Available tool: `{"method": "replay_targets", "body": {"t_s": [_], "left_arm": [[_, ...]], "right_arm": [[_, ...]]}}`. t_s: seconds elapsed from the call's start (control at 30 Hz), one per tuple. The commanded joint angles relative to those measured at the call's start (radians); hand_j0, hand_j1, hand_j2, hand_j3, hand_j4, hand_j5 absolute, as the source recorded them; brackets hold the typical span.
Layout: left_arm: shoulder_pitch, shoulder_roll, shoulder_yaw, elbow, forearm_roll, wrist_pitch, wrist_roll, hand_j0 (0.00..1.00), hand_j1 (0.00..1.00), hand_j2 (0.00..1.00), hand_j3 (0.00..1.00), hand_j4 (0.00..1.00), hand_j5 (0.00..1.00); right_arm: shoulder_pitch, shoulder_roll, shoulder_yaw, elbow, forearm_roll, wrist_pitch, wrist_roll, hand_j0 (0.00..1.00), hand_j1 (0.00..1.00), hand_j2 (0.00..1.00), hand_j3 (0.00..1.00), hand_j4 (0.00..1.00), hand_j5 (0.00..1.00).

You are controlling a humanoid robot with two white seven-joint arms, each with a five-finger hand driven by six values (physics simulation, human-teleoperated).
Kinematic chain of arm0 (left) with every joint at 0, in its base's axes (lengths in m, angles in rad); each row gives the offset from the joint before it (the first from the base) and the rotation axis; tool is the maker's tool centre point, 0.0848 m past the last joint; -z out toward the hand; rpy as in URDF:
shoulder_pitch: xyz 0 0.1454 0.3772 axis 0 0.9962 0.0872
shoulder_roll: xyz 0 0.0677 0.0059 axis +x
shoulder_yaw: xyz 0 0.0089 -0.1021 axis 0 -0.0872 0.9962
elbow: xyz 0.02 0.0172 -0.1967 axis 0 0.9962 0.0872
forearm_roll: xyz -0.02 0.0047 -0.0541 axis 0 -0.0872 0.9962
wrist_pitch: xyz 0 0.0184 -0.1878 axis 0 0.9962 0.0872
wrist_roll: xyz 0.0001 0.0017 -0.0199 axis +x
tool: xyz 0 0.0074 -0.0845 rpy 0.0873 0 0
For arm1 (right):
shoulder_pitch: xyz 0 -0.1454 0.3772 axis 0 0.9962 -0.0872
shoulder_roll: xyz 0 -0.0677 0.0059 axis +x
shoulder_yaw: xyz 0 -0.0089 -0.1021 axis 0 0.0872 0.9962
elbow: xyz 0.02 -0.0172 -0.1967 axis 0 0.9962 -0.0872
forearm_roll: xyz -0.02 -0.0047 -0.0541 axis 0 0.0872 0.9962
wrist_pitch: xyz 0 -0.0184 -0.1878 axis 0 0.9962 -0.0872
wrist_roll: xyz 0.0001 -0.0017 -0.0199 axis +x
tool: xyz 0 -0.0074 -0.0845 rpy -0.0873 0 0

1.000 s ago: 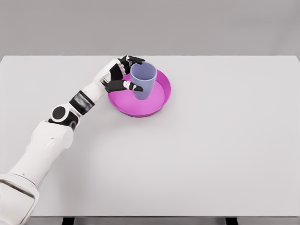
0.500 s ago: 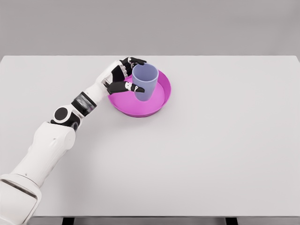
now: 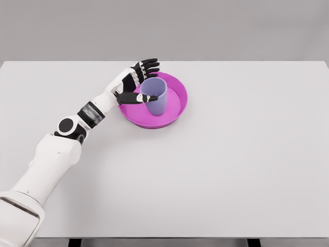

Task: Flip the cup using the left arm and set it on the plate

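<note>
**One cup upright on the plate, left hand spread beside it**

One lavender cup (image 3: 154, 96) standing mouth-up inside the magenta plate (image 3: 176, 109), about at its middle, base apparently down on the plate's floor. Left hand (image 3: 134, 83) just beside the cup on its left, fingers (image 3: 148, 64) fanned apart above and behind the rim, thumb (image 3: 140, 98) stretched along the near side of the cup wall; whether the thumb tip touches the cup cannot be told from this angle. Nothing clamped: a loose, open hand, holding nothing. White left arm reaching in from the lower left across the white table (image 3: 231, 170), forearm angled toward the plate's left edge. Right arm nowhere in view.

Placed mouth-up, so the flip looks done, and set within the raised rim, which should keep the cup from sliding off. Hand kept wide and to one side, probably to clear the cup wall without tipping it. Task judged at or near its end, with only a clean retreat to the left remaining. Main risk: a thumb or finger catching the rim on the way out and knocking a light, tall cup over
</note>
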Motion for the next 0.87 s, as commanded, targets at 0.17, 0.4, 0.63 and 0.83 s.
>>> {"method": "replay_targets", "body": {"t_s": [0.17, 0.4, 0.63, 0.83], "left_arm": [[0.002, 0.014, 0.001, -0.004, 0.004, 0.0, 0.0, 1.0, 1.0, 1.0, 1.0, 1.0, 1.0], [0.011, 0.091, 0.012, -0.078, 0.013, 0.002, 0.0, 1.0, 1.0, 1.0, 1.0, 1.0, 1.0], [0.161, 0.628, -0.002, -0.5, 0.101, 0.0, 0.0, 1.0, 1.0, 1.0, 1.0, 1.0, 1.0], [0.238, 0.849, -0.031, -0.619, 0.21, -0.001, 0.0, 1.0, 1.0, 1.0, 1.0, 1.0, 1.0]], "right_arm": [[0.0, 0.0, 0.0, -0.001, 0.0, 0.0, 0.002, 1.0, 1.0, 1.0, 1.0, 1.0, 1.0], [0.0, 0.0, 0.0, 0.001, 0.0, 0.0, 0.0, 1.0, 1.0, 1.0, 1.0, 1.0, 1.0], [0.0, 0.0, 0.001, 0.001, 0.0, 0.0, 0.0, 1.0, 1.0, 1.0, 1.0, 1.0, 1.0], [0.0, 0.0, 0.0, 0.001, 0.0, 0.0, 0.0, 1.0, 1.0, 1.0, 1.0, 1.0, 1.0]]}}
